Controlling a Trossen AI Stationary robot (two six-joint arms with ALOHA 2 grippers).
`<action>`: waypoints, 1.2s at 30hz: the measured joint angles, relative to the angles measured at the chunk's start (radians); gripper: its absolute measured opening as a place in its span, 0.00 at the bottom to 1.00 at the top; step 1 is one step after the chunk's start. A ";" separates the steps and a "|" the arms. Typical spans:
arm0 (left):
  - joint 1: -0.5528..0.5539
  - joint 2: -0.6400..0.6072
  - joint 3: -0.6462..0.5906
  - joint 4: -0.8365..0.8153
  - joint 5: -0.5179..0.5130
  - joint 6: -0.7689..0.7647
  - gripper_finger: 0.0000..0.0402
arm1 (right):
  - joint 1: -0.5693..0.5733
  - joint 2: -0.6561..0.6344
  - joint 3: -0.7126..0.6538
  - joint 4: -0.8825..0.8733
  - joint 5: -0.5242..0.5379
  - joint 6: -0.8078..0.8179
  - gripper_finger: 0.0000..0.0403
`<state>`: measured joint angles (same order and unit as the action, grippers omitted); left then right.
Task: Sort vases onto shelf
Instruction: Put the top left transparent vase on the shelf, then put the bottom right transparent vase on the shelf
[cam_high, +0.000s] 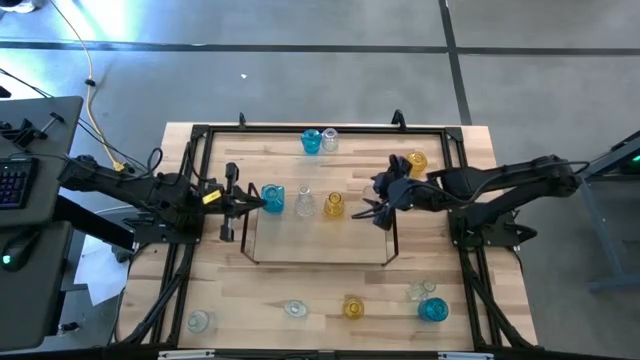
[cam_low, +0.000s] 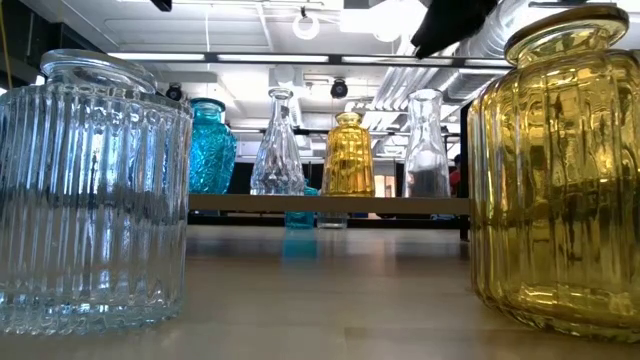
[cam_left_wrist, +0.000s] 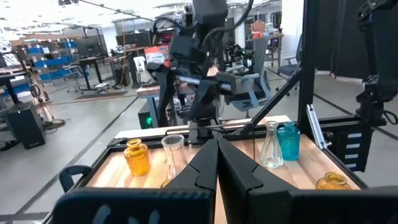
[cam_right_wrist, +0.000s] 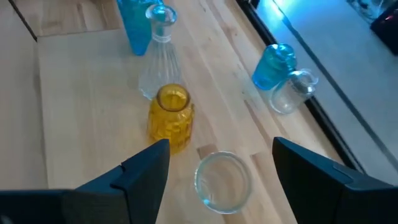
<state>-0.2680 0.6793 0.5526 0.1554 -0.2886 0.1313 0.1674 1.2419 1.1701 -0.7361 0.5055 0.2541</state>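
The shelf stands mid-table and carries a row of vases on its wood top: blue, clear, amber and another clear one. My right gripper hangs open above that last clear vase. Its fingers are still above the vase's mouth without touching it. In the low view the row shows on the shelf, with my right gripper high above it. My left gripper is shut and level at the shelf's left end, beside the blue vase.
More vases stand on the table. A blue and a clear one are at the far edge, and an amber one is far right. Along the near edge stand clear, clear, amber, clear and blue. A black frame edges the table.
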 joint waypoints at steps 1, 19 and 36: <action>0.000 0.005 0.000 0.002 0.000 0.002 0.00 | 0.006 0.000 0.009 -0.014 0.013 0.005 0.66; 0.191 0.114 -0.166 0.454 0.236 -0.020 0.00 | 0.118 -0.005 0.068 -0.225 0.058 0.150 0.32; 0.442 0.125 -0.247 0.564 0.357 -0.048 0.00 | -0.028 -0.092 -0.008 -0.127 0.105 0.053 0.01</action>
<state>0.1737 0.8047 0.3051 0.7198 0.0689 0.0836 0.1392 1.1500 1.1616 -0.8628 0.6101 0.3072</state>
